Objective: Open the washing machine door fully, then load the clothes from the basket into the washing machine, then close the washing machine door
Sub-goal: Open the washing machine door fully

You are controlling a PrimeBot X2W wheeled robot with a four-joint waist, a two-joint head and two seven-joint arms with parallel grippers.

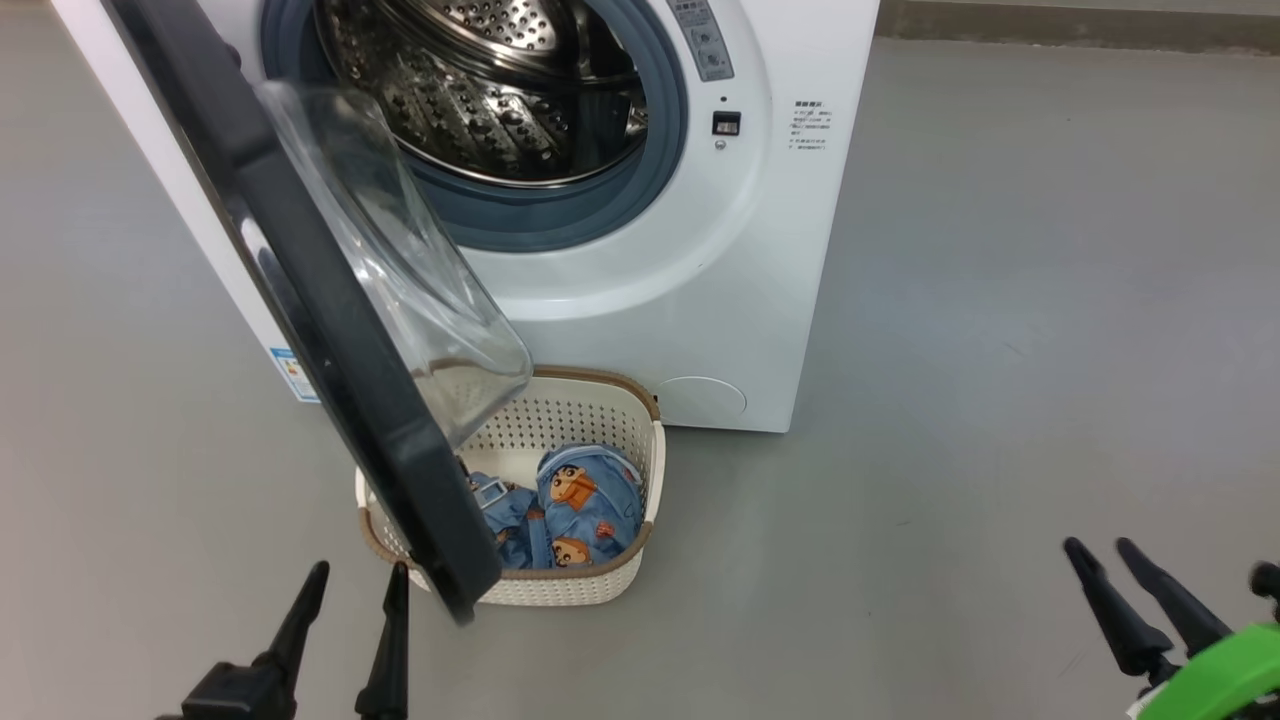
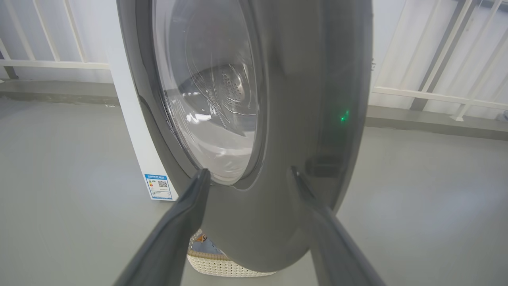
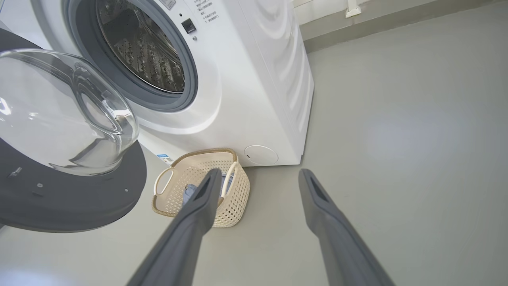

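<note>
- Standing partly open, the washing machine door (image 1: 290, 270) juts out from the left side of the washing machine (image 1: 700, 300), and its clear glass bowl (image 1: 400, 270) hangs above the basket (image 1: 610, 585).
- The steel drum (image 1: 500, 90) is exposed behind the grey gasket.
- The basket sits on the floor (image 1: 1000, 350) just in front of the machine, its left part hidden behind the door's lower edge.
- The clothes (image 1: 580, 500) lie bunched inside the basket.
- The left gripper (image 1: 360, 567) is low at the left, its fingers spread wide and holding nothing. Its tips are just beside the door's bottom rim, and the left wrist view faces the door's glossy outer side.
- The right gripper (image 1: 1097, 545) is low at the right, well apart from the basket, with its fingers spread wide and empty above bare floor.
</note>
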